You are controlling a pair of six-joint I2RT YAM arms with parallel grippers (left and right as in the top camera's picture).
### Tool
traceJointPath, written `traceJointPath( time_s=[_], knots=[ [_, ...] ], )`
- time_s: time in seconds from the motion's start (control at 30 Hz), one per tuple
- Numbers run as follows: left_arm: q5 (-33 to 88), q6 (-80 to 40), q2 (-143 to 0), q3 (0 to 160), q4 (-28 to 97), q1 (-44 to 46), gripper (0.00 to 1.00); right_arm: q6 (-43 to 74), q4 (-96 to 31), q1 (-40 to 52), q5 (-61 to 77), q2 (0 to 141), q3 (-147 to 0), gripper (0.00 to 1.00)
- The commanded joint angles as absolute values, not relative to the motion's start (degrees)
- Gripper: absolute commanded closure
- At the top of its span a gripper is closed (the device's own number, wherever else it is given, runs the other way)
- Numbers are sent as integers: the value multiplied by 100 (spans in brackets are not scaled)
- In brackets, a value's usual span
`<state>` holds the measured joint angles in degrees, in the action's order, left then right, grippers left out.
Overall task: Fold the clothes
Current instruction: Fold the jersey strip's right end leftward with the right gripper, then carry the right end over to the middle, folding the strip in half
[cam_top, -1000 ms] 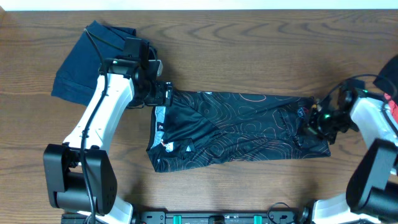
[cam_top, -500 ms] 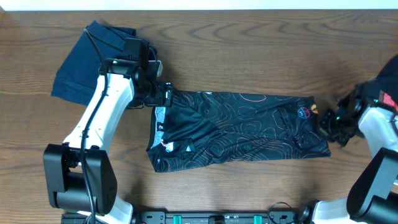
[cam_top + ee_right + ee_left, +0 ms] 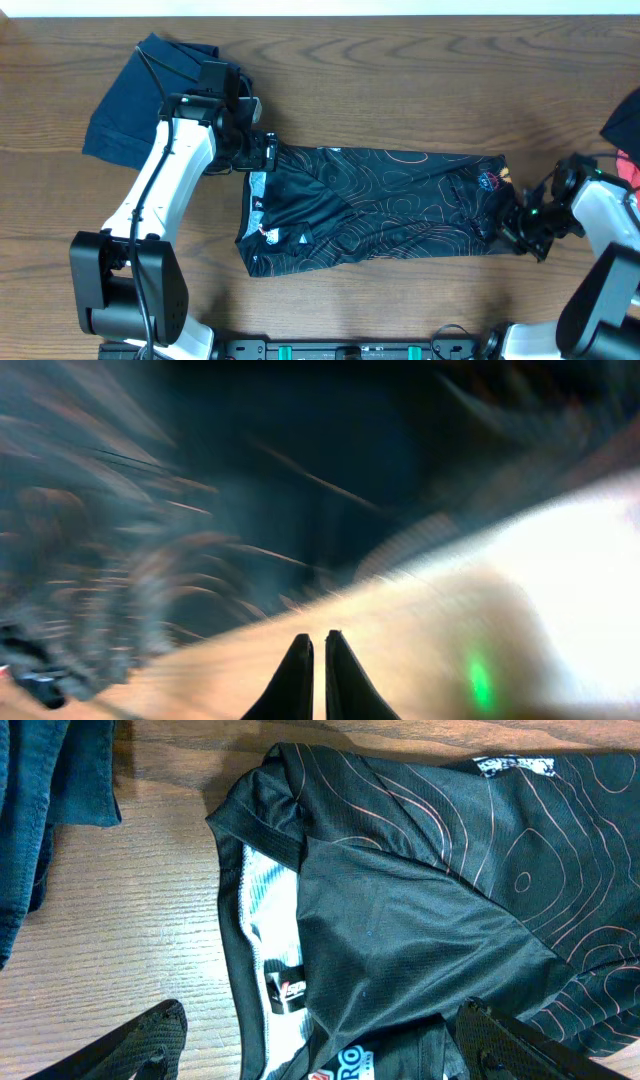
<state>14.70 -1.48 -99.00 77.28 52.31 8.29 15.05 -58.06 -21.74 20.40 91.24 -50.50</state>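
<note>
Lying flat across the middle of the overhead view, on the brown wooden table (image 3: 400, 90): the black short-sleeved sports jersey with thin orange wavy lines (image 3: 390, 205). Spread long from left to right like a strip, sides seemingly tucked in already, likely to make the next fold easy. At the lower right corner of that jersey, near the right edge of the frame: the right gripper (image 3: 522, 222), black fingers pressed tight together, low at the cloth edge, perhaps to catch that corner. Hard to tell about any cloth pinched there. Too blurry in the right wrist view, with dark jersey and bare wood showing past the closed tips. A bit farther up, at the upper left corner of the jersey: the left gripper (image 3: 266, 152), fingers spread wide, holding nothing, hanging just over the open end with its white inside and small label. Probably placed there to come down on that end for the next fold. Farthest away, in the upper left of the frame: a plain navy denim garment (image 3: 130, 100), put aside, just beyond the left gripper. At the far right edge: a bit of a red garment (image 3: 632, 172), also kept out of the way.
</note>
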Motion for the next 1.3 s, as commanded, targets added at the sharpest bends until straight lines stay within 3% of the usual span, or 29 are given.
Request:
traceJointPath(
  time_s=[0.0,0.17,0.27,0.43,0.67,0.93,1.17,1.27],
  knots=[
    [1498,-117,-9835,7758,5245,805,13,812,-5240,-2187,2768,8608,-5223,89],
    [1498,-117,-9837,7758,5201,805,12,655,-4460,-2191,2569,8466,-5290,49],
    [1498,-117,-9837,7758,5157,805,12,585,-4069,-2209,2274,8652,-5293,39],
    [1498,-115,-9837,7758,5041,805,12,325,-3496,-2512,2104,9247,-5295,31],
    [1498,-115,-9837,7758,4963,805,12,-58,-3461,-3035,2128,10055,-5623,30],
    [1498,-117,-9837,7758,4877,805,12,-454,-3892,-3033,2239,10514,-5723,30],
    [1498,-117,-9837,7758,4860,805,12,-652,-4462,-2998,2790,10624,-5721,60],
    [1498,-115,-9837,7758,4827,805,12,-655,-4606,-2998,2893,10624,-5721,66]
  ],
)
